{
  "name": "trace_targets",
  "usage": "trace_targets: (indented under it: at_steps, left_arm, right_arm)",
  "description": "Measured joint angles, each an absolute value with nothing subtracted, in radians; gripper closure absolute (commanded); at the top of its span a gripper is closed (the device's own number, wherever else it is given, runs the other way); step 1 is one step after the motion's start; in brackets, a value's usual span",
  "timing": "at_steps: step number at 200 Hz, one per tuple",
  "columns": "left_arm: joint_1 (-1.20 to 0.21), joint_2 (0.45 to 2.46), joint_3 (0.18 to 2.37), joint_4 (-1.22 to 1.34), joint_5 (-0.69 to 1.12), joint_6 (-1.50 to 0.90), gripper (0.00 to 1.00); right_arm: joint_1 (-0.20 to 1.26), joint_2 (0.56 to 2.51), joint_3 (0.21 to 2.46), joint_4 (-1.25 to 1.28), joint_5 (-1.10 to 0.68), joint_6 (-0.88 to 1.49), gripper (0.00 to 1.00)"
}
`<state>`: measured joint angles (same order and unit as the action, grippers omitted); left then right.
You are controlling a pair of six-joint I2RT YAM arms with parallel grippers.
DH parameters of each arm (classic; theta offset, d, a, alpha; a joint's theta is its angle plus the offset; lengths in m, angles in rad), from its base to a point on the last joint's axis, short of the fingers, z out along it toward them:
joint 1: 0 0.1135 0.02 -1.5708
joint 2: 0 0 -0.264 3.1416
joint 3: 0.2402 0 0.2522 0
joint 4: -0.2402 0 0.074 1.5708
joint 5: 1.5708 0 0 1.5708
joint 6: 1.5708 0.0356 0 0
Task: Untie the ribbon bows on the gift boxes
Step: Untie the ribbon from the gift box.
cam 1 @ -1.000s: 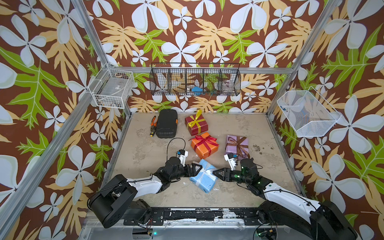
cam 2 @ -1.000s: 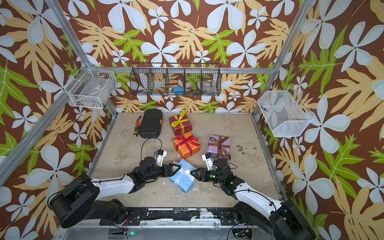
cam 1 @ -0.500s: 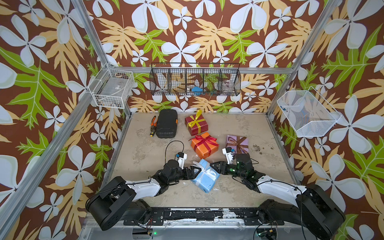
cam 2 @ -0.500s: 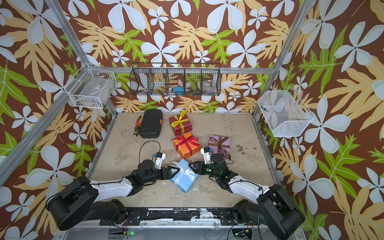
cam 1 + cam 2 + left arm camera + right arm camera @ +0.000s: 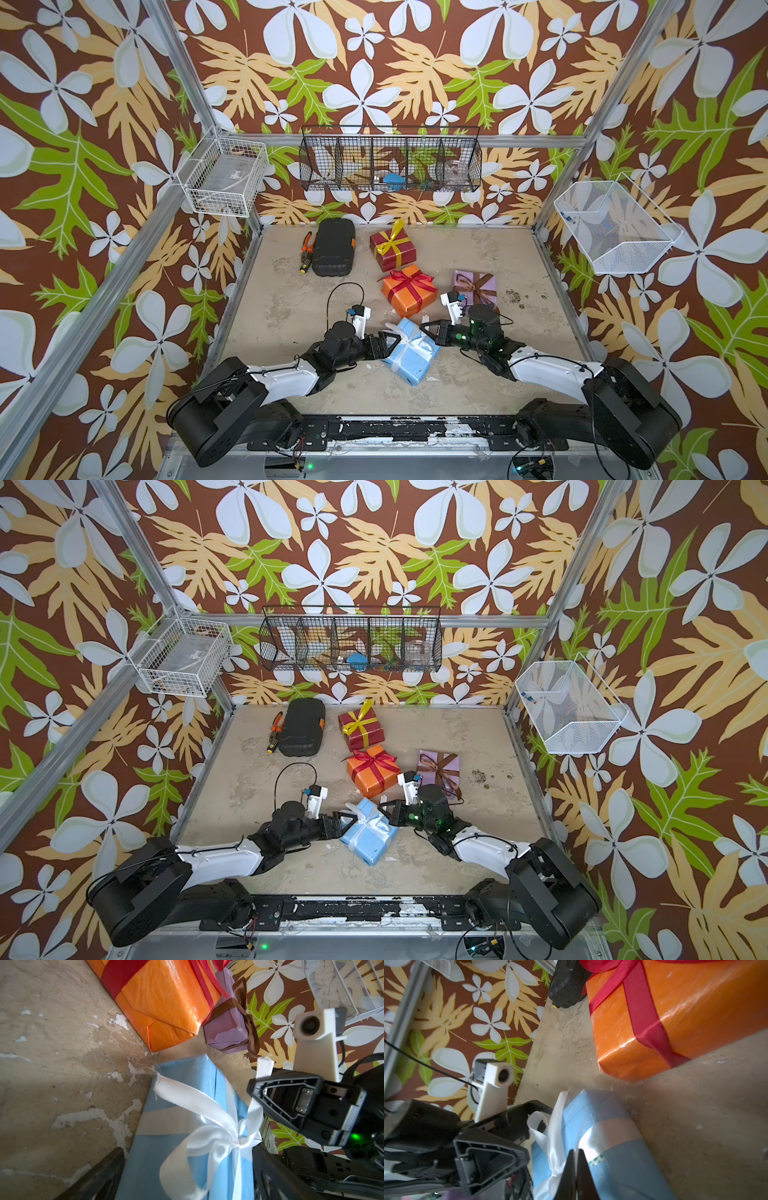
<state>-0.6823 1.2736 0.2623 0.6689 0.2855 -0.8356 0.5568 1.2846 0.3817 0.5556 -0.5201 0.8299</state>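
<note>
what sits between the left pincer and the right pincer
The light blue paper-wrapped gift box with its white satin ribbon bow lies between the left pincer and right pincer, seen in both top views.

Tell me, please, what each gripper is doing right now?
Left gripper: open around the light blue box's edge.
Right gripper: shut on the white ribbon.

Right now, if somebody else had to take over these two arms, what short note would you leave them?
Right gripper: fingers shut on a tail of the white satin ribbon; its bow is still tied.
Left gripper: fingers open, straddling an end of the light blue paper-wrapped box at the front of the table.
Orange box with red ribbon bow, dark red box with yellow ribbon and lilac box with brown ribbon bow sit behind, all still tied.
Done: nothing untied.
Left: all four bows.
</note>
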Motion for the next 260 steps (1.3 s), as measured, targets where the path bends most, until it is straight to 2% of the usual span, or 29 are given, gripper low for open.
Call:
trace_targets:
  at_steps: [37,64,82,98,144,223,260]
  left_arm:
    - [-0.577,1.225,0.269,0.666,0.273,-0.858,0.00]
    - [-0.559,1.239,0.314,0.662,0.286,-0.853,0.01]
    - [-0.555,1.280,0.329,0.662,0.290,-0.851,0.04]
    - [-0.554,1.331,0.335,0.670,0.306,-0.860,0.11]
    - [-0.567,1.408,0.354,0.743,0.439,-0.918,0.21]
    - [-0.585,1.371,0.394,0.827,0.530,-0.989,0.23]
    - [-0.586,1.422,0.416,0.796,0.529,-0.958,0.20]
  right_arm:
    - [0.557,1.260,0.365,0.560,-0.521,0.829,1.00]
    - [0.557,1.256,0.365,0.559,-0.523,0.819,1.00]
    - [0.557,1.253,0.364,0.559,-0.525,0.813,1.00]
    - [0.557,1.247,0.362,0.556,-0.527,0.810,1.00]
    - [0.557,1.226,0.376,0.528,-0.523,0.790,1.00]
    - [0.557,1.227,0.382,0.487,-0.513,0.755,1.00]
    - [0.557,1.221,0.382,0.474,-0.500,0.743,1.00]
